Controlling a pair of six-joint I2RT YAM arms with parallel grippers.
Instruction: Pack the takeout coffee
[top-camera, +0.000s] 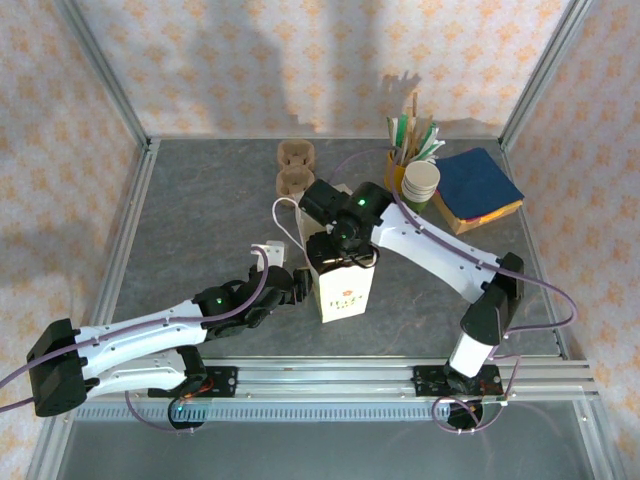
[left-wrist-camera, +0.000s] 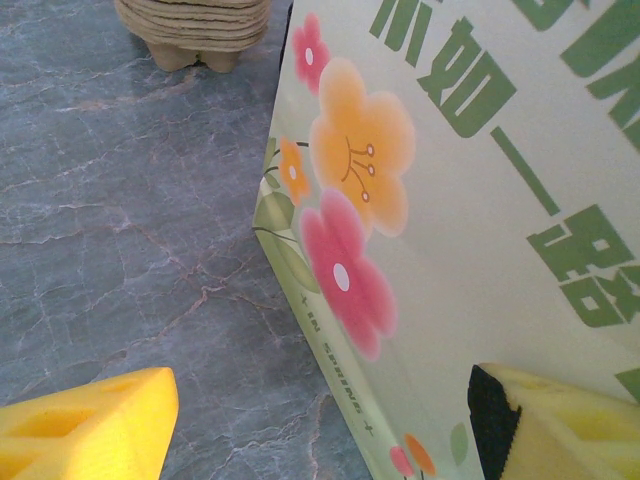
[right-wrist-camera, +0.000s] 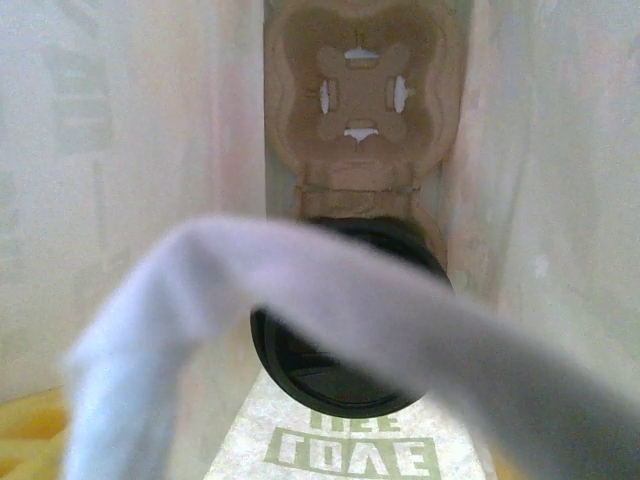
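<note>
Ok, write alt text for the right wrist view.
Looking down inside a paper bag, the round black lid of the takeout coffee sits at the bottom, apparently seated in the near slot of a brown cardboard cup carrier whose far slot is empty. A blurred white bag handle arcs across the foreground, partly covering the lid.

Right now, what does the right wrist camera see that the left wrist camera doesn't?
Right wrist, not left: the takeout coffee, black lid up, in a brown cup carrier, behind a blurry white handle. Left wrist, not right: flowers, the grey table, a stack of brown carriers. Both: the paper bag, inside in one, outside in the other.
</note>
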